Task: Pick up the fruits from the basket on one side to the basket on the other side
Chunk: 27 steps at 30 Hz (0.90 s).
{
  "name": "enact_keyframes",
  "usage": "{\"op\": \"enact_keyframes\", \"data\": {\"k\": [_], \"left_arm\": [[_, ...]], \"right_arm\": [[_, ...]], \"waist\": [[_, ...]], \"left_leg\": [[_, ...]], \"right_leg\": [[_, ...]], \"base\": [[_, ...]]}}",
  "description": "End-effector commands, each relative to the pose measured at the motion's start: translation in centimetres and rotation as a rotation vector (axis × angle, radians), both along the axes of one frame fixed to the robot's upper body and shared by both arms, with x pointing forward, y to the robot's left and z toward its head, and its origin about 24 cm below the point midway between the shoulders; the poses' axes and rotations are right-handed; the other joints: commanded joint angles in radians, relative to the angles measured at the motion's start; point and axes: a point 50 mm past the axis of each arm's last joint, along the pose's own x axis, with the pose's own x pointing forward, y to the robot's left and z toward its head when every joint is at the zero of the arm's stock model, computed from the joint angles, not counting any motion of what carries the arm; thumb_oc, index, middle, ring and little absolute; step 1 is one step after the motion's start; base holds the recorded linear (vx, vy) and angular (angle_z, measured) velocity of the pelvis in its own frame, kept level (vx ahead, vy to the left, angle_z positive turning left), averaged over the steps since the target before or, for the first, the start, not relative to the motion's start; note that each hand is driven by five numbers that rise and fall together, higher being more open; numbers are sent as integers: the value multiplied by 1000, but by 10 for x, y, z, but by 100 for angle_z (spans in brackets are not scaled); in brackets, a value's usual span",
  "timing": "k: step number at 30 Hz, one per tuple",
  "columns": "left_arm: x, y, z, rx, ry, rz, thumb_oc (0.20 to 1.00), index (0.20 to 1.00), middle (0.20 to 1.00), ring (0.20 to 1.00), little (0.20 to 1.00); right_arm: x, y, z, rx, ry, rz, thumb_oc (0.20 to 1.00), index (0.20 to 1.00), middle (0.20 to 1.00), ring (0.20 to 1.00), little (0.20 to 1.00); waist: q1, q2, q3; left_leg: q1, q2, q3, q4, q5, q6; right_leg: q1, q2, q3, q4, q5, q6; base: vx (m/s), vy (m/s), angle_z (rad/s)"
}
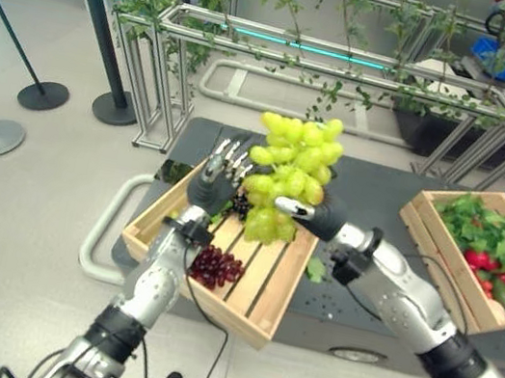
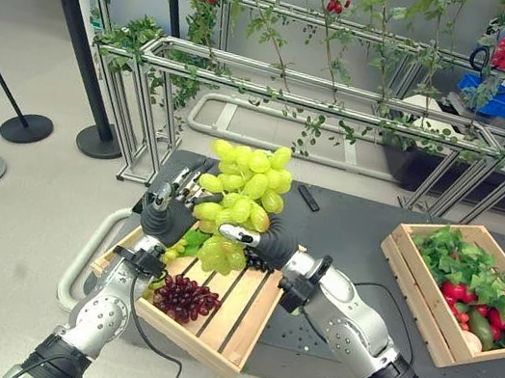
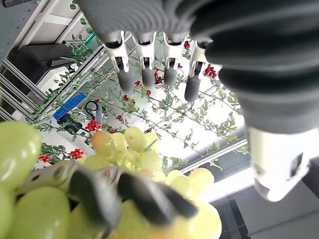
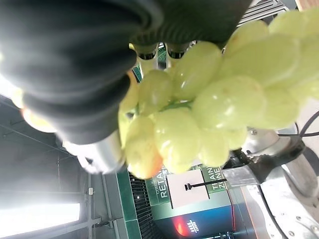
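A big bunch of green grapes [image 1: 290,171] hangs above the wooden crate [image 1: 152,230] on the left side of the dark table. My right hand [image 1: 316,218] reaches in from the right and is closing on the bunch from its side. In the right wrist view the grapes [image 4: 209,99] bulge out past the dark cover. My left hand [image 1: 215,178] stands upright just left of the bunch, its fingers [image 3: 144,69] straight and apart from the fruit. A bunch of dark red grapes [image 1: 216,266] lies on the crate's slats below.
A second wooden crate [image 1: 439,242] at the right holds red fruits and green leaves. A small black object [image 2: 308,198] lies on the table [image 1: 370,190] between the crates. Behind it stands a metal frame with vines [image 1: 352,70]. Stanchion posts [image 1: 44,94] stand at the left.
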Motion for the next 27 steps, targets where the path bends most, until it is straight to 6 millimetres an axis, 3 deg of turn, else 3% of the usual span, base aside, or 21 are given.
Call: {"op": "enact_keyframes", "data": {"k": [1, 10, 14, 16, 18, 25, 27], "left_arm": [[9, 2, 6, 39, -63, 21, 1000, 1000, 1000, 1000, 1000], [9, 6, 1, 62, -51, 22, 1000, 1000, 1000, 1000, 1000], [5, 15, -4, 155, -65, 11, 1000, 1000, 1000, 1000, 1000], [5, 14, -4, 155, -65, 11, 1000, 1000, 1000, 1000, 1000], [3, 20, -9, 189, -55, -1, 1000, 1000, 1000, 1000, 1000], [-3, 21, -17, 156, -25, -43, 1000, 1000, 1000, 1000, 1000], [-6, 23, -20, 193, -25, -54, 1000, 1000, 1000, 1000, 1000]], "right_arm": [[3, 0, 38, 138, -167, 3, 200, 200, 200, 200, 200], [4, -5, 43, 62, -238, 8, 200, 200, 200, 200, 200], [8, -26, 64, -227, -489, -31, 200, 200, 200, 200, 200], [8, -26, 64, -227, -489, -31, 200, 200, 200, 200, 200], [14, -40, 75, -386, -591, -68, 200, 200, 200, 200, 200], [19, -50, 96, -437, -636, -54, 200, 200, 200, 200, 200], [15, -48, 115, -552, -744, 1, 200, 200, 200, 200, 200]], "waist": [[10, -31, -34], [10, -30, -34], [7, -28, -37], [7, -28, -37], [6, -28, -38], [7, -33, -41], [9, -40, -47]], "left_leg": [[-13, -38, -4, 49, -78, 44], [-13, -37, -3, 50, -78, 44], [-10, -37, -1, 49, -79, 42], [-10, -37, -1, 49, -80, 42], [-7, -38, 1, 48, -79, 40], [-4, -38, 2, 48, -78, 37], [-5, -38, 2, 48, -78, 35]], "right_leg": [[-44, -28, 0, 139, -83, 59], [-45, -27, 0, 140, -83, 59], [-42, -29, 0, 138, -81, 62], [-42, -29, 0, 138, -81, 62], [-42, -29, -1, 138, -80, 65], [-39, -29, -5, 136, -79, 65], [-38, -28, -4, 135, -78, 66]], "base": [[0, 0, 0], [0, 0, 0], [0, 0, 0], [0, 0, 0], [0, 0, 0], [0, 0, 0], [0, 0, 0]]}}
